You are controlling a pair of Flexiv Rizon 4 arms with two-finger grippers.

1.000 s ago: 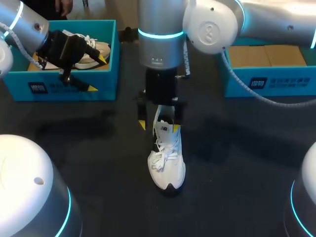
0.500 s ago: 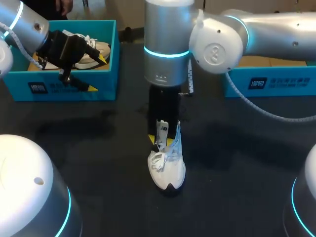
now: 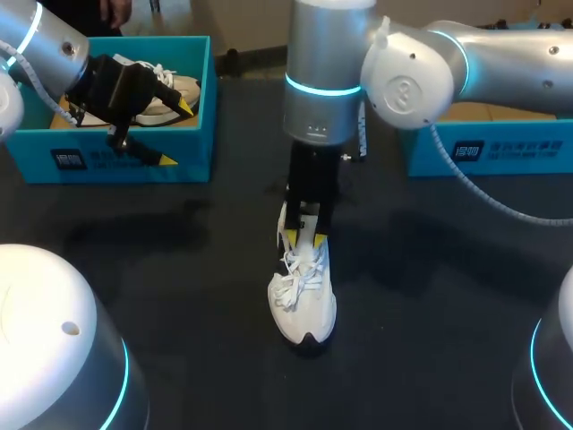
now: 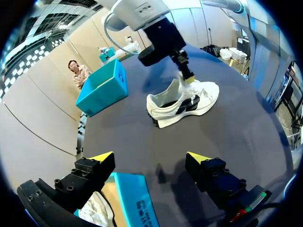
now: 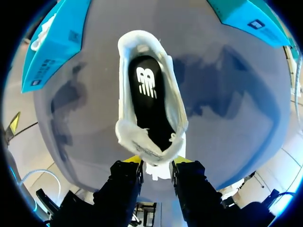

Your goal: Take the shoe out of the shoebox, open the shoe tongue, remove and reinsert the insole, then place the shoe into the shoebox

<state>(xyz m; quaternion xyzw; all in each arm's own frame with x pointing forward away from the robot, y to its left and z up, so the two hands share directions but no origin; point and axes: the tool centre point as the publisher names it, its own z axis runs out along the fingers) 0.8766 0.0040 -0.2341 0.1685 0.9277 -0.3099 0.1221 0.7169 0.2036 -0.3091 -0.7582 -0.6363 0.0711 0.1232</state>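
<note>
Right claw (image 5: 156, 163) is clamped on the tongue (image 5: 142, 144) of the shoe (image 3: 303, 305): the opening step, I'd judge. Next, release and grip the insole (image 5: 149, 94). Left claw (image 4: 150, 158) gapes.

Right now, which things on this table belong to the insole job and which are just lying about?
Job: white sneaker, its tongue pinched in the right claw, black insole, right teal shoebox.

Lying about: second sneaker in the left teal shoebox; open left claw over it.
</note>
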